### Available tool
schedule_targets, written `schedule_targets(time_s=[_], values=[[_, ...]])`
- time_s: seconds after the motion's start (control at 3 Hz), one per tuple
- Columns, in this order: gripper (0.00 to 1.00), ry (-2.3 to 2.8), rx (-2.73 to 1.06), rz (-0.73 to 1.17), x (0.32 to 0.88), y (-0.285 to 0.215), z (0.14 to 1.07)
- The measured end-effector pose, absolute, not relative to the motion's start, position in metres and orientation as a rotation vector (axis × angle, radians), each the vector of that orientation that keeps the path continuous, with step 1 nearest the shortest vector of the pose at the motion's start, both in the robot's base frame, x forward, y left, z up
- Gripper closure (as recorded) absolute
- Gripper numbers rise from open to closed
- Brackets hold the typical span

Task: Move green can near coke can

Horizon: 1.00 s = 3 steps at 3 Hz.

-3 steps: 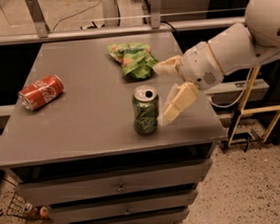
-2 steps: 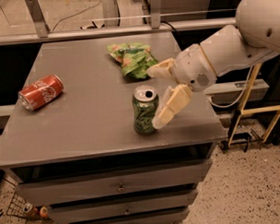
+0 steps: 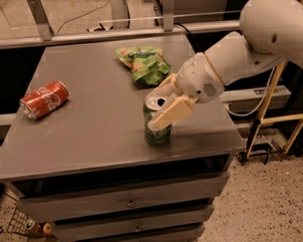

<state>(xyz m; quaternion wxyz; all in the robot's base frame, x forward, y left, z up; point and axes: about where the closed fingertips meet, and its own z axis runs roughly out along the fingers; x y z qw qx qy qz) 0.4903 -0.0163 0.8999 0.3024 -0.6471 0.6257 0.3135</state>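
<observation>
Gripper (image 3: 154, 109) sits at the frame's centre, spread about a can's width, one finger behind and one in front of the top of the green can (image 3: 158, 135); firm contact cannot be told. That can stands upright near the table's (image 3: 92, 140) front edge. The coke can (image 3: 43, 99) lies on its side at left, well apart.

High front view looks down on table (image 3: 92, 135) (end effector (image 3: 156, 109) mid-frame)
</observation>
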Motion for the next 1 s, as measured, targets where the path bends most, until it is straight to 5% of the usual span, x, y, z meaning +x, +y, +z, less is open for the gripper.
schedule_targets(time_s=[0.67, 1.0], values=[[0.86, 1.635, -1.689, 0.756, 0.511, -0.025, 0.922], [1.0, 1.626, -1.685, 0.744, 0.514, -0.025, 0.927]])
